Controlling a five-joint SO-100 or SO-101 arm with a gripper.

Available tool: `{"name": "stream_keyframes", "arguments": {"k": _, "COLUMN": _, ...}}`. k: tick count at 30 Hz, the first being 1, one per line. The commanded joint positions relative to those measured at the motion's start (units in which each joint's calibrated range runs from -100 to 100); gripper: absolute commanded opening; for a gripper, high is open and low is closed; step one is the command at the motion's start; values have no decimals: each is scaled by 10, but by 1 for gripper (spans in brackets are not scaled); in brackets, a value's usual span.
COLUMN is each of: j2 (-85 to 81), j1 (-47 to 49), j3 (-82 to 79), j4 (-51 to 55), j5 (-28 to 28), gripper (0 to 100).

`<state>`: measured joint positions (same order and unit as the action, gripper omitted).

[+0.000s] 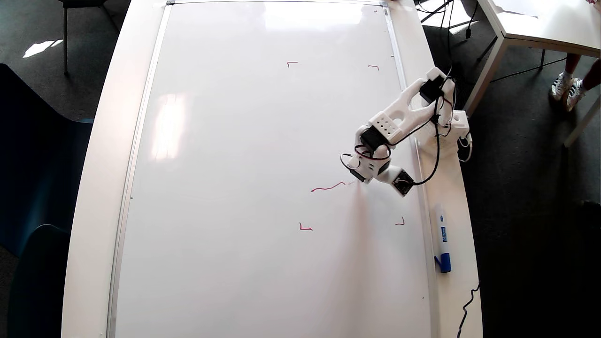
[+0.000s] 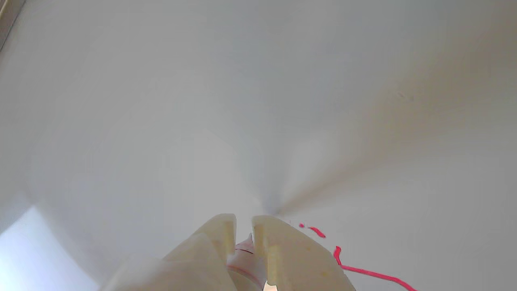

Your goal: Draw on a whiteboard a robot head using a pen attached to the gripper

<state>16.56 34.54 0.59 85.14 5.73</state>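
Observation:
The whiteboard (image 1: 244,141) fills most of the overhead view; its glossy surface (image 2: 202,101) fills the wrist view. Of the robot head, a single wavy red stroke (image 1: 327,188) shows, seen low right in the wrist view as a red stroke (image 2: 363,271). The white gripper (image 1: 358,180) points down at the right end of that stroke. In the wrist view the gripper (image 2: 243,221) is shut on the pen (image 2: 244,254), whose white and red body shows between the two fingers (image 2: 221,234). The pen's tip is hidden where it meets the board.
Four small red corner marks (image 1: 305,228) frame the drawing area. A white marker with a blue cap (image 1: 442,244) lies on the table rim to the board's right. The arm's base (image 1: 450,126) stands on that rim. Another table (image 1: 540,23) is at top right.

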Motion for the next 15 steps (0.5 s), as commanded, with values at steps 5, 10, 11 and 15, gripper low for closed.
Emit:
{"name": "stream_keyframes", "arguments": {"k": 5, "j2": -132, "j1": 22, "j3": -144, "j4": -29, "j5": -1, "gripper": 1}}
{"name": "stream_keyframes", "arguments": {"k": 10, "j2": -157, "j1": 24, "j3": -180, "j4": -33, "j5": -1, "gripper": 1}}
{"name": "stream_keyframes", "arguments": {"k": 11, "j2": -158, "j1": 21, "j3": -184, "j4": -33, "j5": 1, "gripper": 1}}
{"name": "stream_keyframes", "arguments": {"k": 15, "j2": -190, "j1": 11, "j3": -223, "j4": -33, "j5": 4, "gripper": 1}}
